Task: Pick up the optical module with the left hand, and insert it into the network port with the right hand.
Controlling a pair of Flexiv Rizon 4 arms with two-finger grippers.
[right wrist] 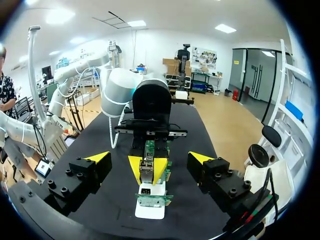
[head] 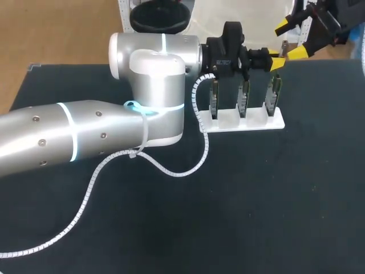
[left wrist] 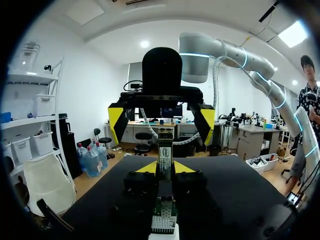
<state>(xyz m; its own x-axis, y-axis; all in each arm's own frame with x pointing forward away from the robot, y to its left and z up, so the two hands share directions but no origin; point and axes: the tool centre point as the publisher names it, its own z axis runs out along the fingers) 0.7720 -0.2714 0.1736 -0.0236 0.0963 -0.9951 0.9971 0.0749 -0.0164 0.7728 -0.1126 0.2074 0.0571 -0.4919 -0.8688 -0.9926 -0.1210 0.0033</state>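
Upper right of centre in the head view, my left claw (head: pixel 275 61) pinches the module (left wrist: pixel 165 154) between both tips, over the rightmost card (head: pixel 274 94) of the rack (head: pixel 245 121); my right claw (head: pixel 290 40), farther upper right, gapes empty.

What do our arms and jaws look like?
Left arm and right arm: rounded silver tubes with glowing cyan rings at joints. A white spiral-wrapped cable runs along each, fastened on the left by a cyan tie. Jaws: black blocks, yellow tips.
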